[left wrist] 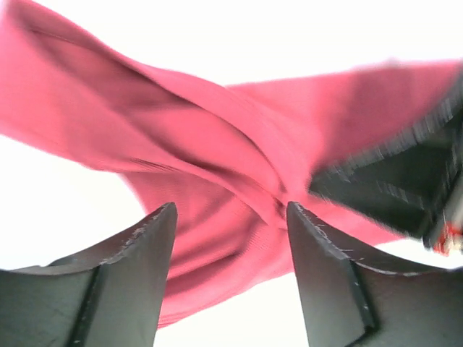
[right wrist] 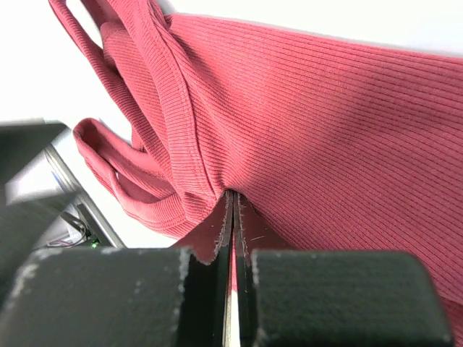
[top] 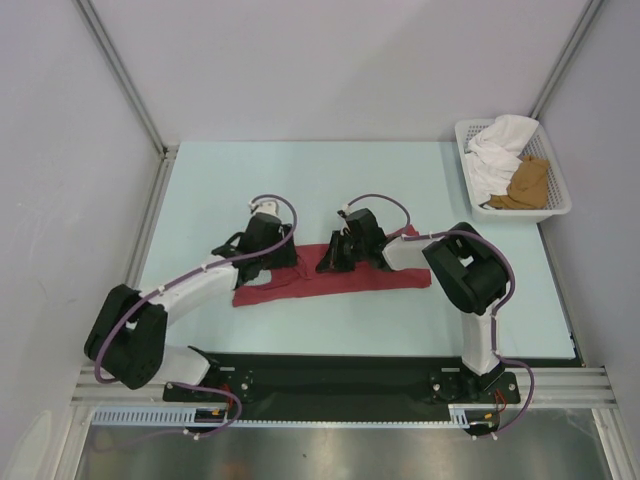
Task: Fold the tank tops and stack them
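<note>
While L jaws gape, R jaws pinch red tank top.

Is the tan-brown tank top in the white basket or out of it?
In. The tan-brown tank top lies inside the basket, beside white cloth.

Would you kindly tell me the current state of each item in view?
dark red tank top, rumpled on the table, not yet neatly folded
tan-brown tank top, crumpled in the basket
white cloth, crumpled in the basket
left end effector, open over the dark red tank top
right end effector, shut on the dark red tank top
</note>
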Motion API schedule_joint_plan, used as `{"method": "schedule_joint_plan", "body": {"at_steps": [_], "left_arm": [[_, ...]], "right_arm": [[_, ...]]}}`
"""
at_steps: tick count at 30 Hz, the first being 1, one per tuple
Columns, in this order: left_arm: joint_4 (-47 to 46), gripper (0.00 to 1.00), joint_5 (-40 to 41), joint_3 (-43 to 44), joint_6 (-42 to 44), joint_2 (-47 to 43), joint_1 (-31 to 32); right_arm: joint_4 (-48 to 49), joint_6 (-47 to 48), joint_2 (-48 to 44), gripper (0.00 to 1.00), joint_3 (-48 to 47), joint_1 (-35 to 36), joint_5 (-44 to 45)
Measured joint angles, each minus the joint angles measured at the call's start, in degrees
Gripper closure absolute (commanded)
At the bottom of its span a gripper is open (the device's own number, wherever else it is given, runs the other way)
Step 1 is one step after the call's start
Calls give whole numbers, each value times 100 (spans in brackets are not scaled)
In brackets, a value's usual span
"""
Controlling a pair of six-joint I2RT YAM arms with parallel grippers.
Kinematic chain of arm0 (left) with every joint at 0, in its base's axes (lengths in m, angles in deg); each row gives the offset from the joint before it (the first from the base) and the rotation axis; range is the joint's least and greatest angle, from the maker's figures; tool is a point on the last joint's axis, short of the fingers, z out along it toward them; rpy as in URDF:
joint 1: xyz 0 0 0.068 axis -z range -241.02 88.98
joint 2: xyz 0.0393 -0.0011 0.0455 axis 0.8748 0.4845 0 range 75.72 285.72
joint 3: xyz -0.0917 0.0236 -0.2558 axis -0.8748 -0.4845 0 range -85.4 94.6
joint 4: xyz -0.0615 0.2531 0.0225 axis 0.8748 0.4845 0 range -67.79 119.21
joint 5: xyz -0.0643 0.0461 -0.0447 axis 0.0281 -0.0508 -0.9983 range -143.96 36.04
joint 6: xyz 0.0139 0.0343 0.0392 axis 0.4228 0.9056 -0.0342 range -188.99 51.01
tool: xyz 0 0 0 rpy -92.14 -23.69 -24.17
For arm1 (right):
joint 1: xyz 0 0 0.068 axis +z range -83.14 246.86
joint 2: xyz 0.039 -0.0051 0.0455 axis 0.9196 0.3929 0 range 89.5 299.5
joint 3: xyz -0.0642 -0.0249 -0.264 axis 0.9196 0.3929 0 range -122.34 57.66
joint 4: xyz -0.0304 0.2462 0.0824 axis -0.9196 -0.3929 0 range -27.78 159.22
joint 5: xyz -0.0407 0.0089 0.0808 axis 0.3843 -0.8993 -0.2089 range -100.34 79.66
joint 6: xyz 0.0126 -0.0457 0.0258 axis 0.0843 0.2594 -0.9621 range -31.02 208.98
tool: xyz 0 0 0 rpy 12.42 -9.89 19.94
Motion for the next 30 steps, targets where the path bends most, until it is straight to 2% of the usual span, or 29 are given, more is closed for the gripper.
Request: {"method": "schedule_joint_plan", "body": {"at_steps": [4,8,17,20,23,24,26,27,28,29,30], "left_arm": [[470,28,232,422,-107,-87,-614],[1047,29,614,1110,-238,282,-1110],[2098,35,1554,2776,-186,1921,-1193],[2323,39,1773,3069,-142,2334,-1244],[2461,53,1836,3121,-107,2535,-1342],[2503,61,1827,3121,-70,2577,-1390],[2527,69,1768,3121,9,2643,-1502],[2531,83,1722,3121,61,2667,-1556],[2527,92,1690,3121,87,2684,-1600],[2524,99,1652,3121,136,2695,-1652],[2524,100,1617,3121,175,2695,-1694]], "right_arm": [[0,4,0,100,0,4,17],[0,15,0,100,0,17,44],[-17,59,-17,100,0,35,85],[-28,79,-28,100,0,46,116],[-46,105,-44,100,0,59,153],[-50,105,-46,100,0,63,168],[-61,105,-52,100,0,68,186],[-63,105,-55,100,0,68,192],[-63,107,-55,100,0,72,195],[-63,105,-55,100,0,72,195],[-63,105,-55,100,0,72,195]]}}
